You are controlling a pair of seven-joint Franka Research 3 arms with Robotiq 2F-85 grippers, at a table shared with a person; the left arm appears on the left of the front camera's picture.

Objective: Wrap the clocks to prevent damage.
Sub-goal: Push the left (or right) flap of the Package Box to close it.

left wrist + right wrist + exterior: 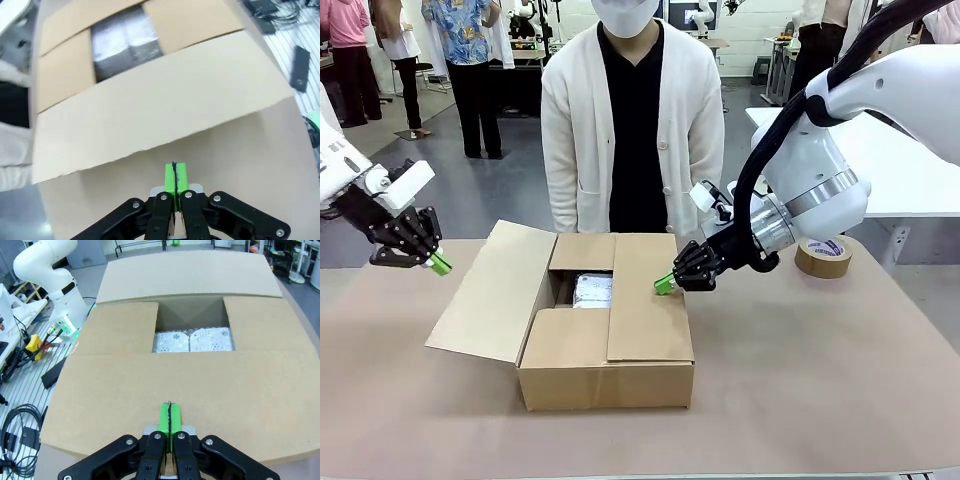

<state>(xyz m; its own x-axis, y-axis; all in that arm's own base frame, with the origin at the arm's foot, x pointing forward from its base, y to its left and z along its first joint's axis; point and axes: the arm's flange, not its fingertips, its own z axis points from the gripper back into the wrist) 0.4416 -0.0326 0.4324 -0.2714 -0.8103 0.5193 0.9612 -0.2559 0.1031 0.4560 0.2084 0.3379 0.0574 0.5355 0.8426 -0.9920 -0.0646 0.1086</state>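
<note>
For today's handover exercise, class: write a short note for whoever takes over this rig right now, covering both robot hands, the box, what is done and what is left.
Left hand: shut, empty, in the air beside the open left flap.
Right hand: shut, empty, tip at the edge of the folded-down right flap.
Box: bubble-wrapped bundle inside.
Done: wrapping, packing, three flaps folded in.
Left: fold the left flap, then probably seal with the tape roll.

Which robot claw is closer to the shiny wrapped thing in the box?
The right claw, at the folded right flap just beside the wrapped bundle. The left claw hangs out past the open left flap.
</note>
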